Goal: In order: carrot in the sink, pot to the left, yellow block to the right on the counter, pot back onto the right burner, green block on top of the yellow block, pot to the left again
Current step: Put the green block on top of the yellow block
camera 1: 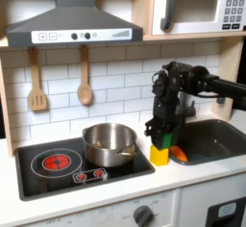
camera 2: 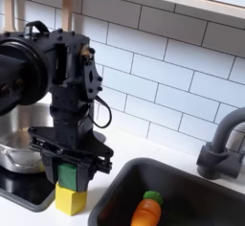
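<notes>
Claw [camera 2: 68, 169] closed around the green block [camera 2: 67, 175], resting on the yellow block [camera 2: 69, 199]; carrot [camera 2: 144, 212] lies in the sink [camera 2: 182, 187], pot [camera 1: 110, 143] left

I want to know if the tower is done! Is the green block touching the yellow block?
Touching. In the second exterior view the green block sits right on top of the yellow block with no gap between them, and the gripper is around the green one.
</notes>
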